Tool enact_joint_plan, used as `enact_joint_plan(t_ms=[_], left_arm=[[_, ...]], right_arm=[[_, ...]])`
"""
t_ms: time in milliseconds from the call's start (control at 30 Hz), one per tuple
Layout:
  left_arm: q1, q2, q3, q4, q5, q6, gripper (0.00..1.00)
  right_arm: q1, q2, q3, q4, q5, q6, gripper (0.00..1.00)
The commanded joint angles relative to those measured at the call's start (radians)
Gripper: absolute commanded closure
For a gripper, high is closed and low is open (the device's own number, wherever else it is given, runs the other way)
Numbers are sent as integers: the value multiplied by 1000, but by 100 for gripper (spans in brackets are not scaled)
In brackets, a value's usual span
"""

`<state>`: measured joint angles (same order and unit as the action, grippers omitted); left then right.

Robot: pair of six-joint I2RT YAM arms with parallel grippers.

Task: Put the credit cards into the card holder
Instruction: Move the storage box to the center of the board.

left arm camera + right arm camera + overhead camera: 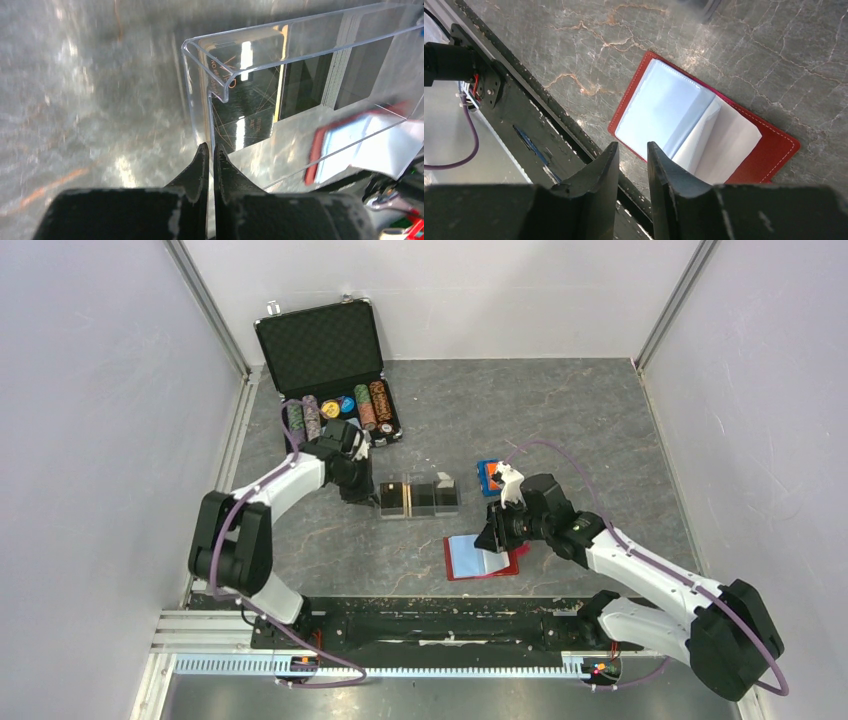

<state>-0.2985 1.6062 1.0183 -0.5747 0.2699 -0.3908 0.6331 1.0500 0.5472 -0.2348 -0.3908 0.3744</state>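
The grey marbled worktop (pixel 560 420) sits inside pale walls (pixel 90 390) with metal corner posts. An open black briefcase (pixel 320 345) holding poker chips (pixel 340 410) stands at the back left. The card holder (pixel 418 497) stands mid-worktop, with a credit card (pixel 245 110) lying flat in its end compartment. The left claw (pixel 210 147) is closed tight at the holder's end wall; whether it pinches the wall cannot be told. The right claw (pixel 631 147), slightly parted and holding nothing, hangs over an open red wallet (pixel 774 150).

Overhead looks down wide — wrists close (sharing wallet (pixel 475 560)).
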Motion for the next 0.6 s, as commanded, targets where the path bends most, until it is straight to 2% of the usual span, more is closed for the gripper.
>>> enact_joint_plan(t_ms=[0, 233, 300, 333, 367, 400, 467, 567], left_arm=[[0, -164, -80, -61, 46, 94, 98], [0, -351, -173, -123, -101, 73, 96], [0, -373, -169, -125, -107, 71, 85], [1, -377, -162, -130, -113, 70, 66], [0, -381, -153, -136, -123, 70, 51], [0, -385, -144, -144, -126, 72, 43], [0, -389, -121, -161, -117, 75, 35], [0, -400, -94, -172, -55, 60, 33]], right_arm=[[5, -7, 54, 27, 1, 11, 68], [8, 30, 52, 86, -37, 43, 53], [13, 43, 44, 119, -53, 58, 49], [17, 51, 42, 135, -60, 64, 47], [22, 58, 43, 147, -62, 68, 45], [27, 68, 44, 158, -64, 74, 43], [32, 89, 45, 187, -70, 87, 41], [47, 130, 44, 262, -81, 122, 40]])
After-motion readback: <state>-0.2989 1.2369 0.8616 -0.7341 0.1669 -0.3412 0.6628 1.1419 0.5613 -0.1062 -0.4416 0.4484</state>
